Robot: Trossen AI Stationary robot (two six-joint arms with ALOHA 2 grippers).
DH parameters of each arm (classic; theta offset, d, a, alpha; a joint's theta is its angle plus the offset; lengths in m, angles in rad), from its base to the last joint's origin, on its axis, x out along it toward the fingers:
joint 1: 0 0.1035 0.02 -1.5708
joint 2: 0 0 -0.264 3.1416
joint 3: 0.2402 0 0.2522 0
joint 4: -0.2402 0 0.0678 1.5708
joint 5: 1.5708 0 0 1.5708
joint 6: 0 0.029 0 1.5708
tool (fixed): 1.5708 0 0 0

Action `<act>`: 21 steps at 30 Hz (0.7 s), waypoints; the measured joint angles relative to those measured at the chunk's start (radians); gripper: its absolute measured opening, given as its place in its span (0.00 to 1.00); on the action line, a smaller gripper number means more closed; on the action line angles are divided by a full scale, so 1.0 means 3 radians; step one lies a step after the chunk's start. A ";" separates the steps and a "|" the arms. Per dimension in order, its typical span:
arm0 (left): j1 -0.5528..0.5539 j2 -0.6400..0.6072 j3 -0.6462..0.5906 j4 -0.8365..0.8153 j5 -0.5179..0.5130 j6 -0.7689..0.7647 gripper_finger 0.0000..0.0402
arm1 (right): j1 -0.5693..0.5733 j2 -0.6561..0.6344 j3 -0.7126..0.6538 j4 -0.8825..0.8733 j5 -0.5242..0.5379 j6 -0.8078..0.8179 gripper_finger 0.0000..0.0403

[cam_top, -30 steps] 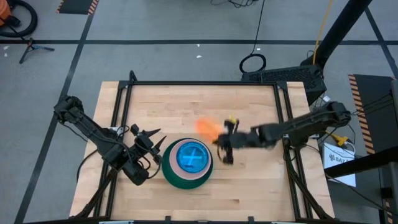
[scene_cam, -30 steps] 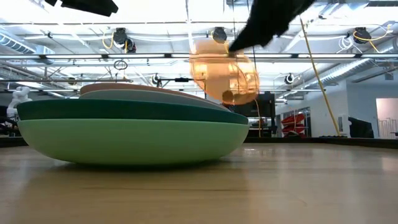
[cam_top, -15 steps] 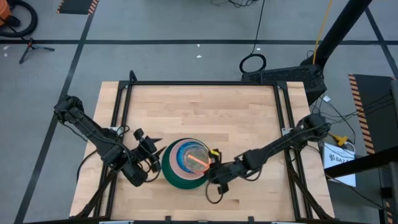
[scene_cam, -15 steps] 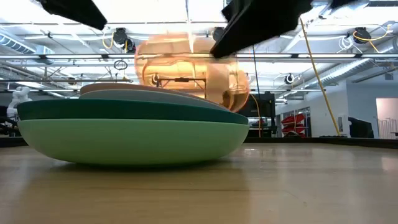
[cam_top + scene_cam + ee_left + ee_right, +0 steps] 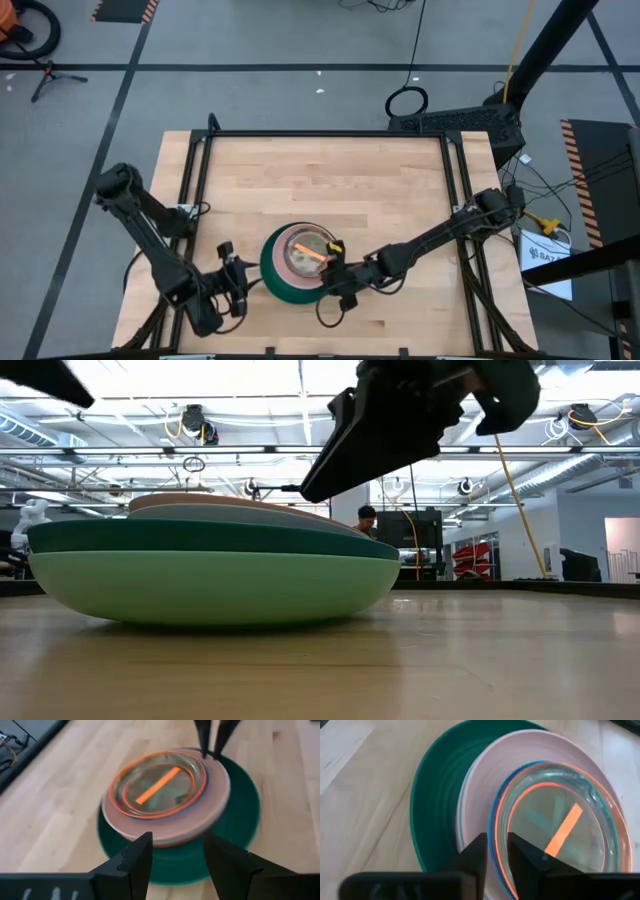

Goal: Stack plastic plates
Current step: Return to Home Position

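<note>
High view, round glossy plastic plates (image 5: 295, 256) nested, right gripper (image 5: 326, 270) beside.

The left arm (image 5: 150, 225) bends low and reaches inward, its left gripper (image 5: 238, 283) partly open. The right arm (image 5: 440, 235) stretches long and low towards it, the right gripper (image 5: 328, 264) angled down with its fingers (image 5: 479, 851) only a narrow gap apart. The two grippers face each other without touching.

Orange plate (image 5: 540, 800) lies nested atop the pink plate (image 5: 485, 770) and green plate (image 5: 435, 790)
</note>
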 joint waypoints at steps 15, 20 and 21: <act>-0.0087 0.0785 0.0000 0.0706 0.0616 0.0129 0.38 | -0.0027 -0.0408 0.0000 -0.0251 -0.0020 0.0267 0.42; -0.0077 0.0981 0.0000 0.0937 0.0650 0.0233 0.18 | 0.0086 -0.0479 -0.0035 -0.0250 -0.0573 0.0528 0.39; -0.0077 0.1007 0.0000 0.0988 0.0663 0.0246 0.14 | 0.0115 -0.0478 -0.0076 -0.0221 -0.0727 0.0605 0.37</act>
